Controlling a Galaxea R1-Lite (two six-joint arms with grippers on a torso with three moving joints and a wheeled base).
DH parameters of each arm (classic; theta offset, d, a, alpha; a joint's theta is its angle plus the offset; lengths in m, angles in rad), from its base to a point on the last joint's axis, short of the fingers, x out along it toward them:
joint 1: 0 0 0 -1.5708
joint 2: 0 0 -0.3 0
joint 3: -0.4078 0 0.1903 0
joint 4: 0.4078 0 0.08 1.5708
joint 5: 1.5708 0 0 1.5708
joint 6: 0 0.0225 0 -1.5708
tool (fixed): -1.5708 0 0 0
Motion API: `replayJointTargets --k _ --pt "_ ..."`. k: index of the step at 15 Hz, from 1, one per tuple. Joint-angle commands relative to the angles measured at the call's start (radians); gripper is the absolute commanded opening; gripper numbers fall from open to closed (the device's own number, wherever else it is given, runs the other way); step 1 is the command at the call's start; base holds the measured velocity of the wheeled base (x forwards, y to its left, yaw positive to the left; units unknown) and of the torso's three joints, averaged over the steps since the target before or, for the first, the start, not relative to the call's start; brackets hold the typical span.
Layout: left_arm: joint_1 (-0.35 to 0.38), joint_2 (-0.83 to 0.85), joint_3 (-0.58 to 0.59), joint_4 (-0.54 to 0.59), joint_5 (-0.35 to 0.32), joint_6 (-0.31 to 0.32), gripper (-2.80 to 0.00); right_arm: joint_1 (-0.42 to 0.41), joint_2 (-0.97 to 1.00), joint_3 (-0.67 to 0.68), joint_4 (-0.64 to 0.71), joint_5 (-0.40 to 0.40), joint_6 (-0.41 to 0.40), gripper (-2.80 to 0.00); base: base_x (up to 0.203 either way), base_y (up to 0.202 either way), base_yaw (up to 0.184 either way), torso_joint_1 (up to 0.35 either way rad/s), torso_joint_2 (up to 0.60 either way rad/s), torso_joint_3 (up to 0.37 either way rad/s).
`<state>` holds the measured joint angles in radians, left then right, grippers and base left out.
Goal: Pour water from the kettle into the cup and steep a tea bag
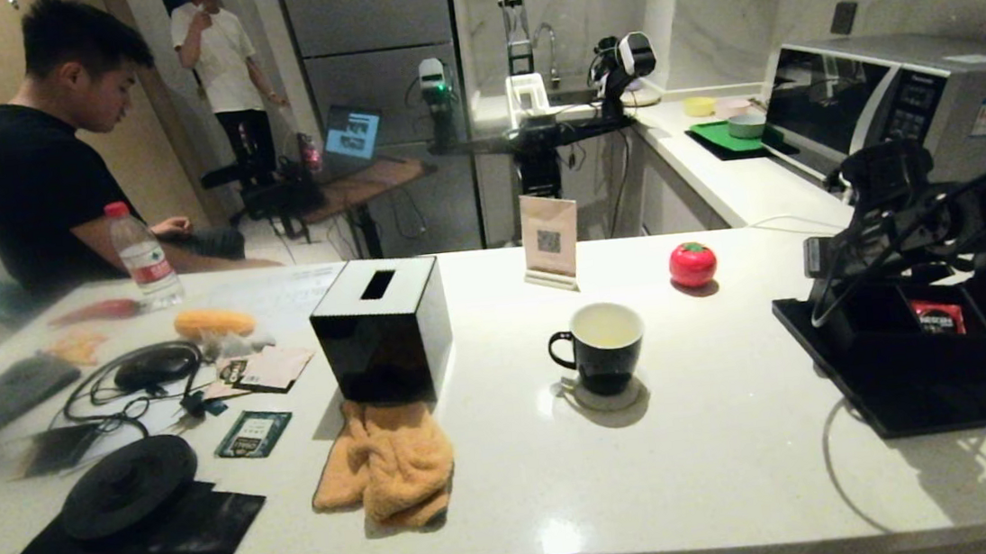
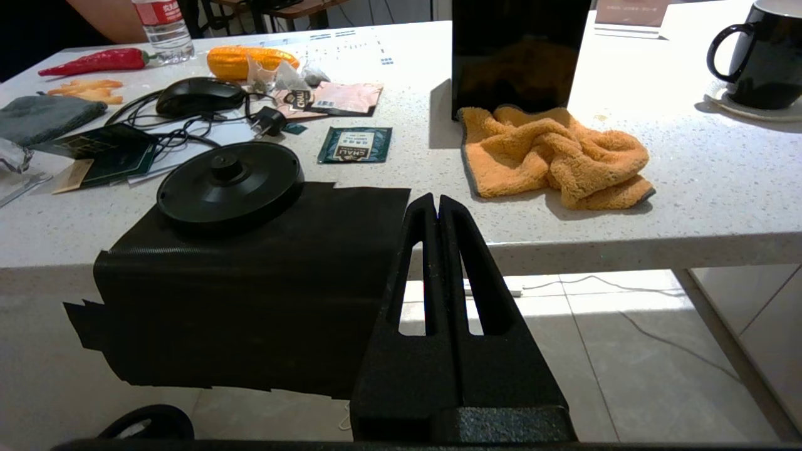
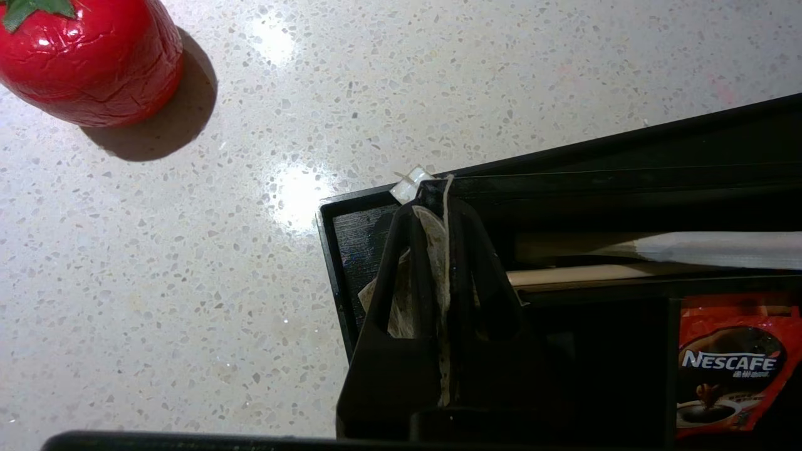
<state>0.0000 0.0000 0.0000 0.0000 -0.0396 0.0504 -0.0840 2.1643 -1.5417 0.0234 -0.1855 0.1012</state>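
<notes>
Right gripper (image 3: 438, 207) clamped on the tea bag (image 3: 432, 250) inside the black tray (image 3: 332, 250)
We note a red sachet (image 3: 730, 363) alongside; left gripper (image 2: 437, 203) pressed closed; kettle unseen

Red sachet (image 3: 733, 363) in the black box reads "NESCAFE"; pink packet (image 2: 338, 98) on the desk reads "CHALI".

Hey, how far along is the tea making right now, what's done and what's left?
Done: the cup already holds pale water, so pouring looks finished. The kettle is not in view; only its base shows. In hand: the right gripper is shut on the tea bag at a corner of the black box. The left gripper is shut and idle by the counter edge. Left: carrying the bag to the cup and steeping it.
</notes>
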Motion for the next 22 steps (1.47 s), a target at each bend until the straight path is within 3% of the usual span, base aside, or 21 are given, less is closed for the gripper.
replayJointTargets --k 1,7,15,22 --pt "0.000 0.000 0.000 0.000 0.000 0.000 -2.80 0.003 -0.004 0.002 0.003 -0.006 0.000 -2.80 0.000 0.000 0.000 0.000 0.00 0.000" --pt "0.000 0.000 0.000 0.000 0.000 0.000 -2.80 0.004 -0.021 0.002 0.001 -0.010 0.001 -2.80 0.000 0.000 0.000 0.000 0.00 0.000" --pt "0.000 0.000 0.000 0.000 0.000 0.000 -2.80 0.023 -0.029 0.011 -0.012 -0.111 0.010 -2.80 0.000 0.000 0.000 0.000 0.00 0.000" --pt "0.001 0.000 0.000 0.000 0.000 0.000 -2.80 0.024 -0.041 0.082 -0.124 -0.141 -0.029 -2.80 0.000 0.000 0.000 0.000 0.00 0.000"
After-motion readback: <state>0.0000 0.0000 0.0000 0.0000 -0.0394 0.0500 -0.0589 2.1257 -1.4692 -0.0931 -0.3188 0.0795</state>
